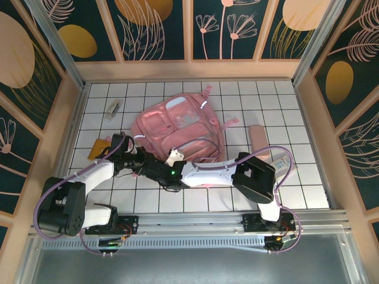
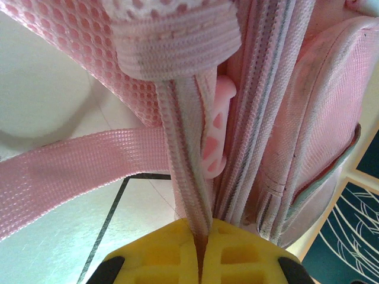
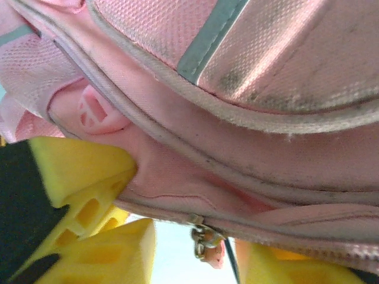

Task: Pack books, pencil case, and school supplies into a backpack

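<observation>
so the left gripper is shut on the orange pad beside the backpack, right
No: the left gripper is shut on a pink strap of the backpack, not the orange pad. The left wrist view shows the strap pinched between its yellow fingers.

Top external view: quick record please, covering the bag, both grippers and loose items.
backpack: front up, mid-table
left gripper: shut on a pink backpack strip
right gripper: jaws astride the backpack's zippered edge, grip unclear
orange pad: on table, left of backpack
small grey-white piece: far-left tiles
pink oblong: right of backpack
</observation>
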